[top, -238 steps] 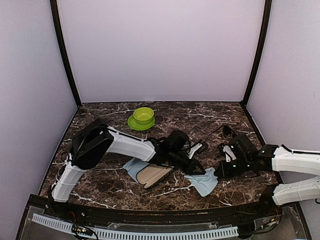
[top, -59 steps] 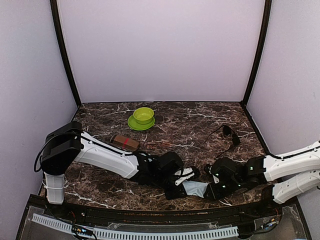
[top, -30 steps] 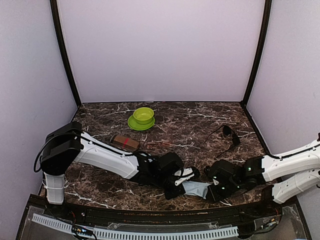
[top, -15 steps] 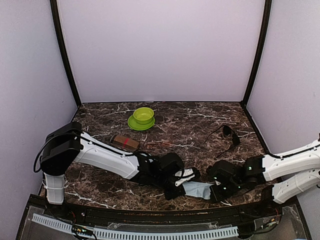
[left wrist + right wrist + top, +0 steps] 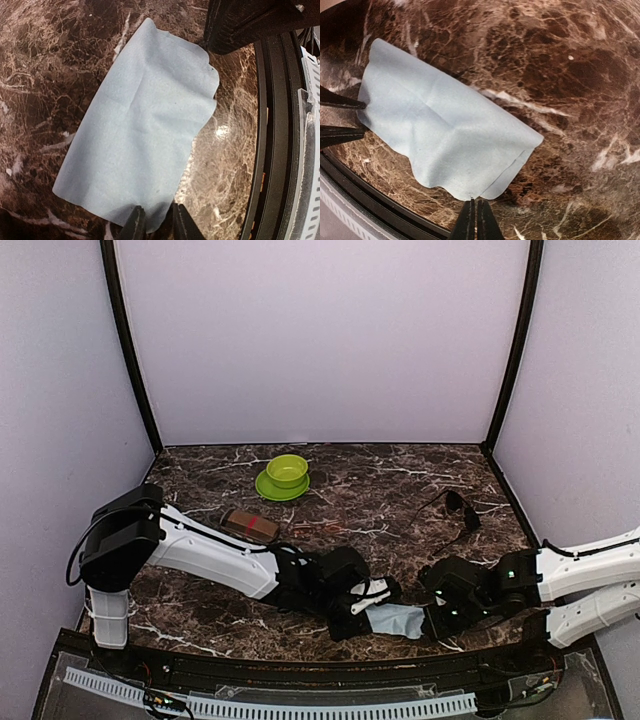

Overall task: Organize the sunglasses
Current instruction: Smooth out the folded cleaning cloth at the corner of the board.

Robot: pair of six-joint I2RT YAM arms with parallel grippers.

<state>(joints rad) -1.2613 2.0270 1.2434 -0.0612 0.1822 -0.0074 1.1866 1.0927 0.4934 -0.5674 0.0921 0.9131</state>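
Barely parted, the left claw (image 5: 154,222) straddles one edge of the blue cloth (image 5: 145,125); the right claw (image 5: 473,212) is open just a crack, tips at another edge. Black sunglasses (image 5: 457,507) lie further back on the table's (image 5: 400,475) right, well apart from both.

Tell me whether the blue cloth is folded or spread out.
Folded over: the blue cloth lies flat on the table, two layered edges showing at one corner.

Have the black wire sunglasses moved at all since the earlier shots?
No. The black wire sunglasses lie in the same spot on the table, just as far from the green bowl.
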